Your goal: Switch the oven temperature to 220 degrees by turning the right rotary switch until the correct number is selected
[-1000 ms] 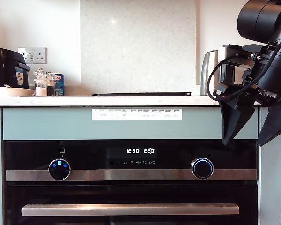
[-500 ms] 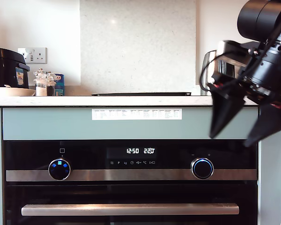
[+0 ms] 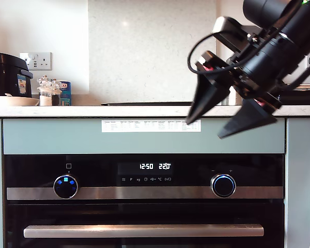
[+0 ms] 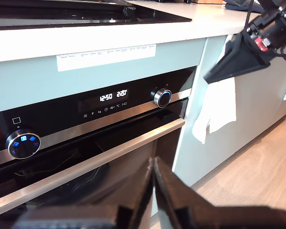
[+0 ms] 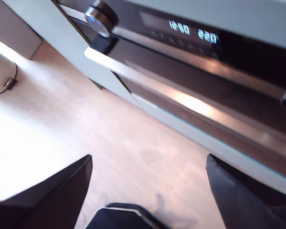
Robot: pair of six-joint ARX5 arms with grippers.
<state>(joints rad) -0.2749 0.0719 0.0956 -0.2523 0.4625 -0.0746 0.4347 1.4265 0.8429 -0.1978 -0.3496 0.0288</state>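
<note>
The oven (image 3: 144, 206) fills the lower exterior view, and its display (image 3: 155, 166) reads 12:50 and 220. The right rotary switch (image 3: 223, 185), dark-faced with a blue ring, sits untouched. My second gripper (image 3: 204, 130) hangs open above and slightly to the exterior view's left of that switch, tilted, in front of the teal panel. Its wide-apart fingers (image 5: 52, 191) frame the floor, and the display (image 5: 193, 31) shows beyond. My first gripper (image 4: 153, 164) is shut on nothing, low before the oven door, away from the switch (image 4: 162, 97). It does not appear in the exterior view.
The icon knob (image 3: 65, 186) is at the exterior view's left, and the steel bar handle (image 3: 143, 230) runs below. A label sheet (image 3: 151, 125) is on the teal panel. The worktop (image 3: 93, 111) carries a black cooker (image 3: 8, 75) and jars (image 3: 46, 90). A white towel (image 4: 214, 109) hangs beside the oven.
The second arm has swung up and toward the exterior view's left, tilting its open fingers, and now hides the kettle. The display still reads 220.
</note>
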